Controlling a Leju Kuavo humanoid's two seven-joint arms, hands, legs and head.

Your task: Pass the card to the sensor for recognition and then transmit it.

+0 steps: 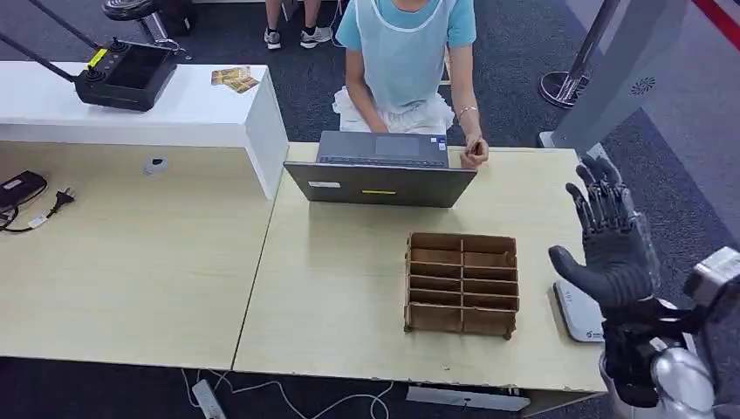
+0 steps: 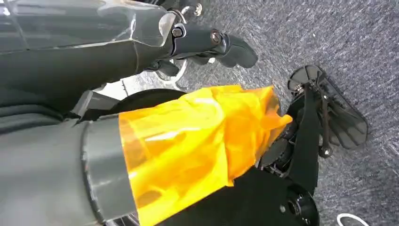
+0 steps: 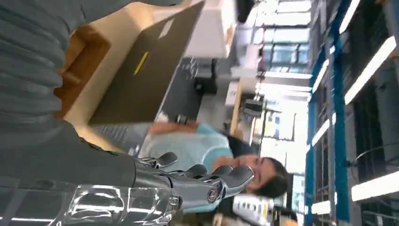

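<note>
High head view over table [image 1: 349, 288]

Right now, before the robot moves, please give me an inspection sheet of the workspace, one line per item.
Surface: light wood desk, mostly bare.
Job's things: white card reader at the desk's right edge; cards on the white counter.
Clutter: wooden organizer, laptop, controller.
Hands: right hand raised, open, empty; left hand hangs over the floor.
Cables: plug at left, power strip on the floor.
Surroundings: person seated behind laptop.

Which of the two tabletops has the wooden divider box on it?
The right-hand tabletop, the one with the laptop; the wooden divider box sits near its front edge. The left tabletop has only a black adapter with its cable and plug.
</note>
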